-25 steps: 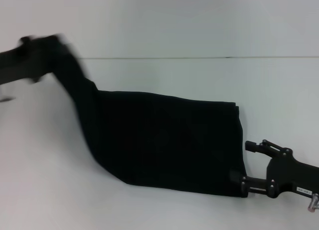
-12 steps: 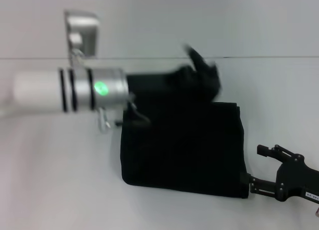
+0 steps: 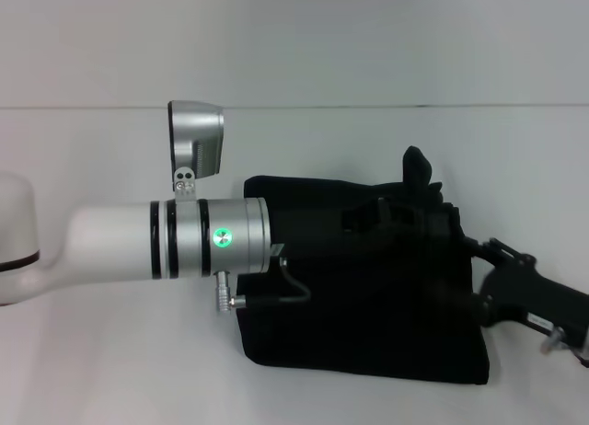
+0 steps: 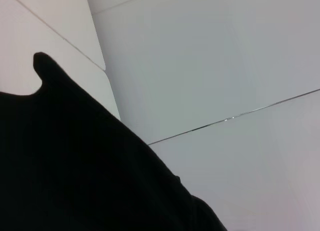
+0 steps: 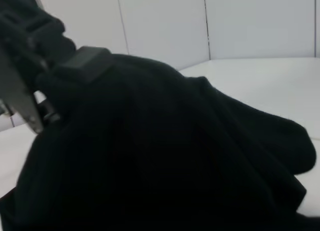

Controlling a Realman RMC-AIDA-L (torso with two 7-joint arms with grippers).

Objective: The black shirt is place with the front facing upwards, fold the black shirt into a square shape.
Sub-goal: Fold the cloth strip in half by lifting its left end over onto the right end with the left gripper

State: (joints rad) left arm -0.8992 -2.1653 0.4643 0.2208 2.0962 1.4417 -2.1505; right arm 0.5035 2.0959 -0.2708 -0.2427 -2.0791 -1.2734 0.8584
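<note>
The black shirt (image 3: 359, 296) lay folded on the worktop (image 3: 110, 351) toward the right. My left end effector (image 3: 419, 190) pinched its carried edge above the right side; I should have lowered it square. My right end effector (image 3: 483, 278) stood at the right hem; its fingers were open.

Left arm (image 3: 138, 246) reaches far rightward — right hand (image 3: 488, 292) low beside it.

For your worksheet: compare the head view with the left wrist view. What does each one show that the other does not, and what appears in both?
Only the head view shows the left arm reaching across the black shirt, the folded outline of that shirt on the white table, and the right gripper at its right edge. Only the left wrist view shows a wall panel corner close up. Both show the shirt and a thin dark seam line.
</note>
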